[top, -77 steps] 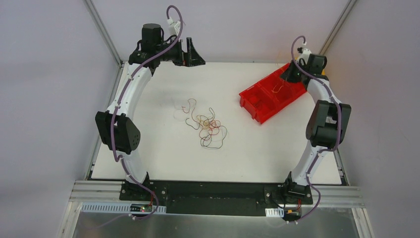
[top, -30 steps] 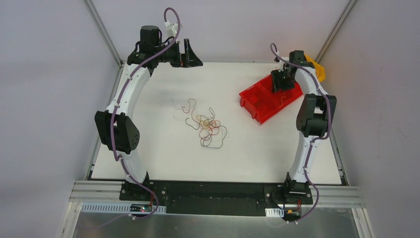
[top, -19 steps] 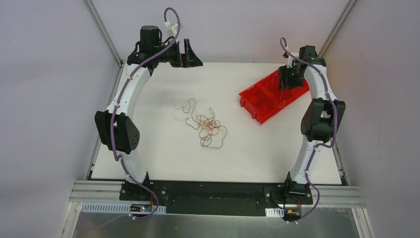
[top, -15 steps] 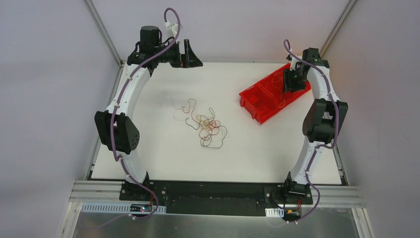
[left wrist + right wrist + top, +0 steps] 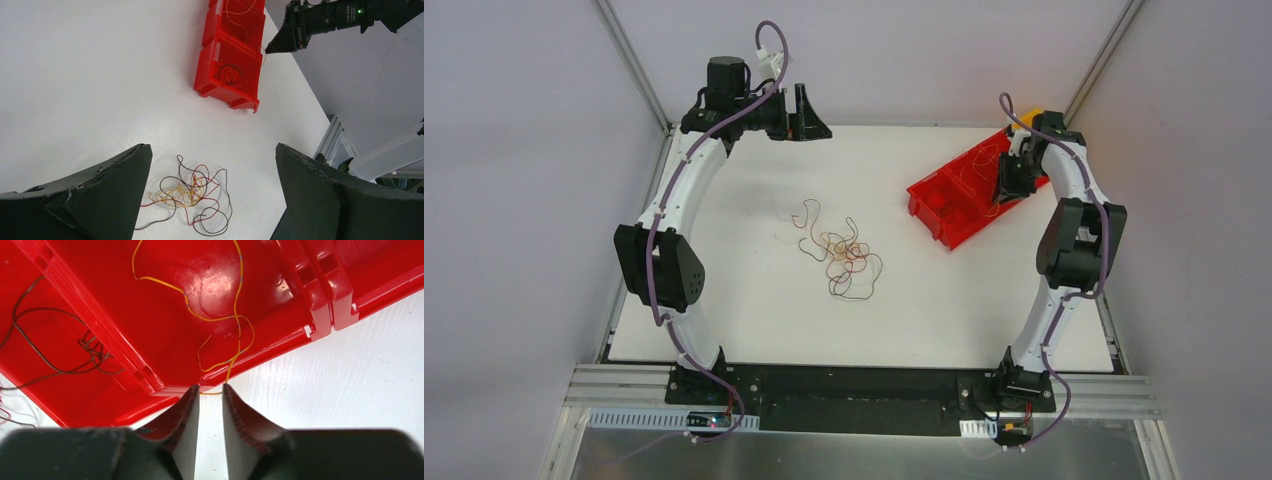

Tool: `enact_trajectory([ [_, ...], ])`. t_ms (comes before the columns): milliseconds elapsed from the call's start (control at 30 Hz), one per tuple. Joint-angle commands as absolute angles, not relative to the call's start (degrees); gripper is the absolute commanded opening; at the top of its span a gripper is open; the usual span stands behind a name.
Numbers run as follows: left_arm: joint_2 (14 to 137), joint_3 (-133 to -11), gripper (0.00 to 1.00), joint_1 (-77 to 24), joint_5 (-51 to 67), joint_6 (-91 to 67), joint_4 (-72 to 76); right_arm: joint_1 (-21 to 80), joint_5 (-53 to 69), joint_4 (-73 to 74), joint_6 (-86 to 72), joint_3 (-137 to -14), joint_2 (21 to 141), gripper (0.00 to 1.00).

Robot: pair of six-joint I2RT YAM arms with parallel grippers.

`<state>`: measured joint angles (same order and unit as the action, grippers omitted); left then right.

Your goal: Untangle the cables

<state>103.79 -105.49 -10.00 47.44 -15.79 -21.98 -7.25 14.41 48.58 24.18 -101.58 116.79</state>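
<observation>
The cables [image 5: 839, 250] lie as a loose tangle of red, yellow and dark wires mid-table, also seen below my left gripper [image 5: 192, 192]. My left gripper [image 5: 212, 147] hangs high at the back left [image 5: 809, 108], wide open and empty. A red bin [image 5: 949, 205] holds a dark wire [image 5: 90, 352] in one compartment and a yellow wire [image 5: 235, 315] in the other. The yellow wire's end drapes over the bin's rim [image 5: 175, 390]. My right gripper [image 5: 210, 388] sits at that rim [image 5: 1007, 188], jaws a narrow gap apart, the wire's end crossing between the fingertips.
The red bin [image 5: 230, 97] stands slanted at the back right of the white table. A yellow object [image 5: 1031, 112] shows behind the right arm. A thin pale wire [image 5: 782, 228] lies left of the tangle. Metal frame rails border the table.
My right gripper has moved from above the bin's middle to its right-hand rim and its jaws, shut earlier, are now slightly open. The left arm and the tangle have stayed put.
</observation>
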Motion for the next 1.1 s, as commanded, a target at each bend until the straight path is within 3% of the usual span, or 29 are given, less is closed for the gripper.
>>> enact_trajectory([
  [0,100.4,-105.4,0.99,-9.2,48.0,-14.5,-21.3,-6.5,15.0,46.3,22.0,-102.7,117.8,0.21],
  [133,100.4,-105.6,0.99,-9.0,48.0,-14.4,-21.7,-6.0,12.9,46.8,22.5,-104.7,119.6,0.17],
  [467,100.7,-105.2,0.99,-8.9,47.9,-14.6,-21.9,-6.1,8.7,46.2,25.7,-101.8,116.3,0.23],
  [667,100.9,-105.4,0.99,-8.9,48.1,-14.8,-21.9,-6.6,9.5,46.2,25.6,-102.0,115.8,0.33],
  [1067,101.4,-105.5,0.99,-8.9,48.1,-14.6,-22.6,-8.6,7.5,45.6,26.7,-102.5,116.8,0.32],
])
